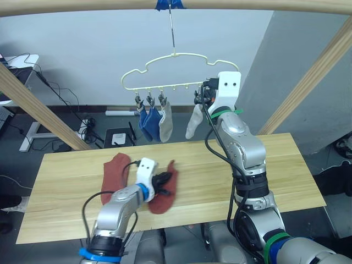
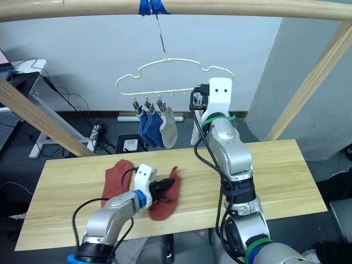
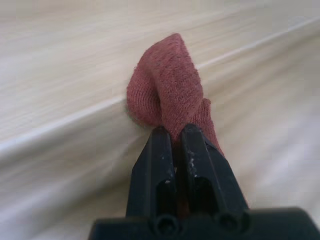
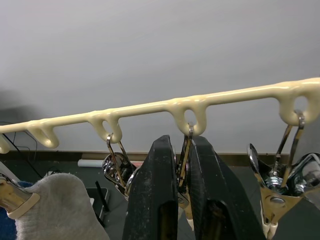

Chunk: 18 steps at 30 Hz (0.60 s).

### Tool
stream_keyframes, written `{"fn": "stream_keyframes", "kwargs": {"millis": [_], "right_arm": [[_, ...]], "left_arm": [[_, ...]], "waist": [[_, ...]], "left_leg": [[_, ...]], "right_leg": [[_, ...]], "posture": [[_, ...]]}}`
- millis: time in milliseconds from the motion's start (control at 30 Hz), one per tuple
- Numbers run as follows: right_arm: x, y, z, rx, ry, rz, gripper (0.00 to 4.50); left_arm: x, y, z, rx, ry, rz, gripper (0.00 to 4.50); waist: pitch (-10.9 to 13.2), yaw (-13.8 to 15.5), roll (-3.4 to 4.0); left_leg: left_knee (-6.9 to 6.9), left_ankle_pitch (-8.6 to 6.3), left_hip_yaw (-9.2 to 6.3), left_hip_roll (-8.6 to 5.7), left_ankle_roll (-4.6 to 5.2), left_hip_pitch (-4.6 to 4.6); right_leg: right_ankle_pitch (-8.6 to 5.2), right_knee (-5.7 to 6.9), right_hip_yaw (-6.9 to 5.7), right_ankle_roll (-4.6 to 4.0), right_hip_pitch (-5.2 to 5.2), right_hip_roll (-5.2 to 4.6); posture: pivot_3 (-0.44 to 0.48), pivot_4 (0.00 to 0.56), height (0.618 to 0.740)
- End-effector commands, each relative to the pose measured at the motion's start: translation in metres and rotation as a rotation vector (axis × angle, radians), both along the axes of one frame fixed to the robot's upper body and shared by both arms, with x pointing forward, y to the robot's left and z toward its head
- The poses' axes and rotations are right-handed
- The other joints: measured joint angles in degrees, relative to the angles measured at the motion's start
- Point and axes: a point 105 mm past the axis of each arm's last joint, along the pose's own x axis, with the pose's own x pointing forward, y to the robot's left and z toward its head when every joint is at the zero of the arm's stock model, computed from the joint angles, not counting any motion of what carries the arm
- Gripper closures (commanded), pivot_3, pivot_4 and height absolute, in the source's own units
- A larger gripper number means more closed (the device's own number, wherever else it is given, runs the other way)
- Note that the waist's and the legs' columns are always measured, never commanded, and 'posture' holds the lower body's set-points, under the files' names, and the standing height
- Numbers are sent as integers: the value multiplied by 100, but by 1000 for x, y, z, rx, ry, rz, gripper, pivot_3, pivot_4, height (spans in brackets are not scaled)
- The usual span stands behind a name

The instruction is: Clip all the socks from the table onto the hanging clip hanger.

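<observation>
Two sloping wooden posts [image 1: 38, 107] and an overhead wooden rail [image 1: 247, 5] are seen framing the work area, behind which a pale grey wall [image 1: 82, 49] and a dark floor with cables and a power strip [image 1: 87, 129] are visible. The table [image 1: 286, 170], a long top of light wood planks, is set across the foreground. The clip hanger [image 1: 176, 69] is suspended by its metal hook from the rail, at a point wrapped with blue tape [image 1: 168, 4]. Two blue socks [image 1: 148, 121] and one grey sock [image 1: 165, 122] are held side by side on its left clips; a second grey sock [image 1: 193, 122] is hung further right, just beside the right arm. One rust-red sock [image 1: 114, 168] is laid flat on the table, apart from the second red sock [image 1: 165, 192], part of which is lifted and folded. The left gripper [image 1: 163, 184] is pressed together on that second red sock. The right gripper [image 4: 182, 200] is raised at the hanger's lower bar, its fingers [image 4: 155, 200] closed upon a metal clip [image 4: 186, 150]. No legible writing or brand marking is presented.
</observation>
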Motion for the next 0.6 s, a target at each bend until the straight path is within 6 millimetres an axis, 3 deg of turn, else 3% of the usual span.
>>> {"fn": "stream_keyframes", "kwargs": {"millis": [33,133,267,600], "right_arm": [[-7,1,23,41,-80,13,4500],[-8,0,26,41,-86,12,4500],[-9,0,30,43,-96,13,4500],[-12,1,35,33,-110,17,4500]], "left_arm": [[2,-25,42,-101,-124,-95,4470],[10,-48,66,-148,-208,-122,4470],[26,-67,81,-201,-260,-92,4470],[59,-80,99,-260,-323,47,4470]], "waist": [[0,-16,0],[0,-42,0],[0,-36,0],[0,-62,0]], "left_leg": [[-1,0,0,1,0,0],[-4,0,0,1,0,1],[-4,0,1,-1,0,0],[-5,0,1,-2,1,-1]], "right_leg": [[0,0,1,0,0,1],[-1,-2,1,1,0,5],[-4,-6,2,5,0,4],[-8,-9,2,14,0,5]], "posture": [[-239,258,740],[-246,255,740],[-254,253,740],[-270,251,740]]}}
